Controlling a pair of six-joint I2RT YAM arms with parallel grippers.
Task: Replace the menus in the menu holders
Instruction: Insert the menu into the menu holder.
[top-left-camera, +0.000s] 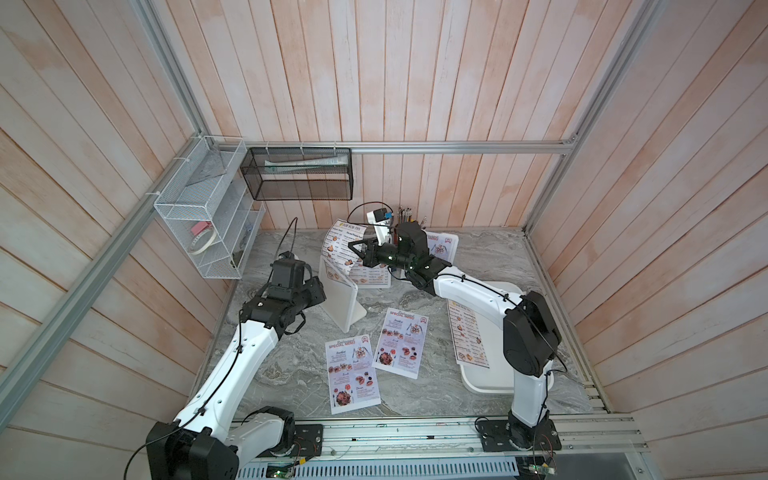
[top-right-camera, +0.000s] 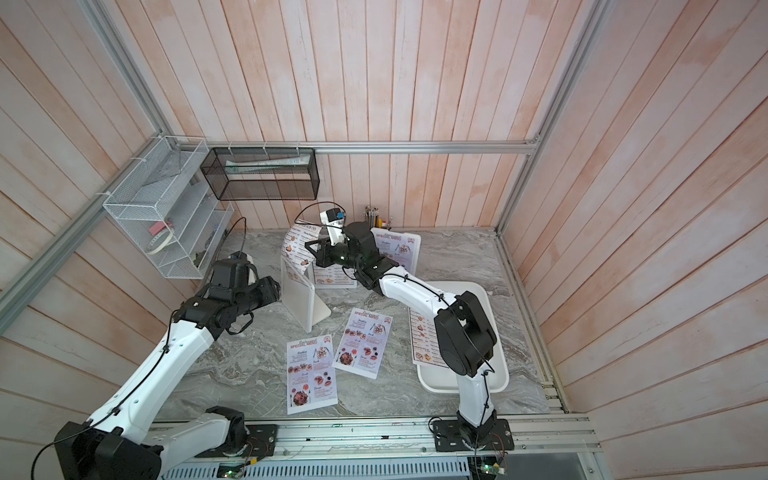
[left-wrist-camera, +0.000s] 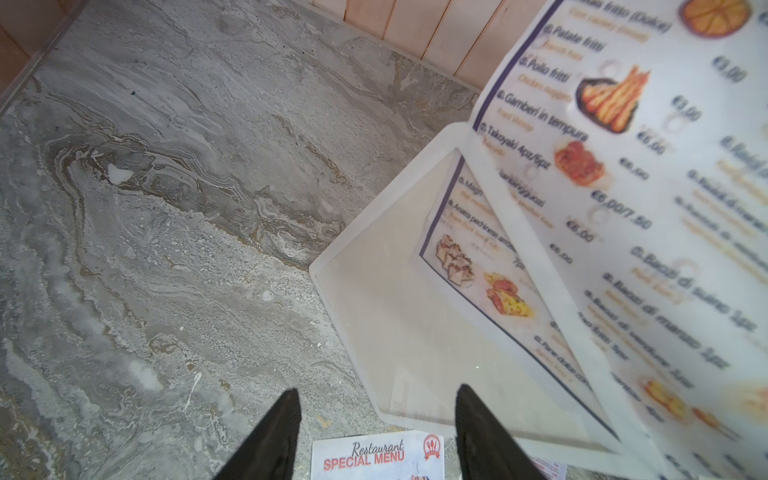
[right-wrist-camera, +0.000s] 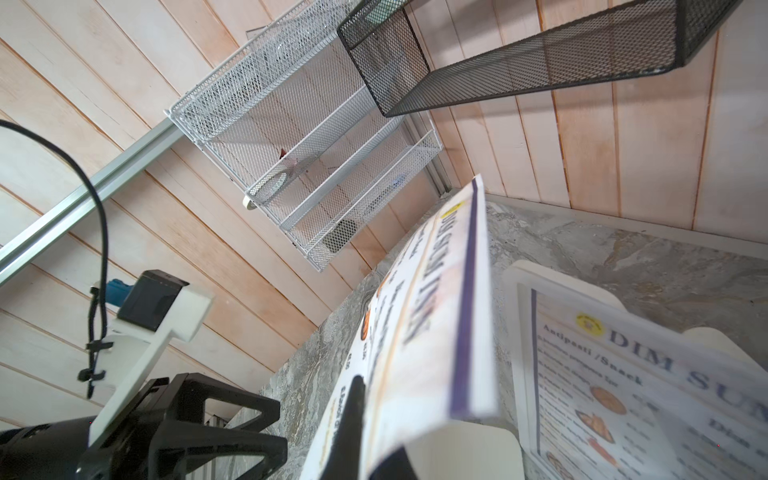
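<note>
**Right gripper pinching a menu in its holder**

The right gripper (top-left-camera: 354, 248) is clamping the DIM SUM INN menu (top-left-camera: 337, 243). The sheet is standing with its long axis upward, its lower end sitting inside the menu holder (top-left-camera: 341, 301) and its heading end curling up toward the back wall. The left gripper (left-wrist-camera: 376, 401) is hovering spread and empty beside the holder.

Pale plank walls (top-left-camera: 415, 75), grey marble tabletop (top-left-camera: 415, 399), wht mesh basket (top-left-camera: 199, 216), blk mesh basket (top-left-camera: 299, 174).
</note>
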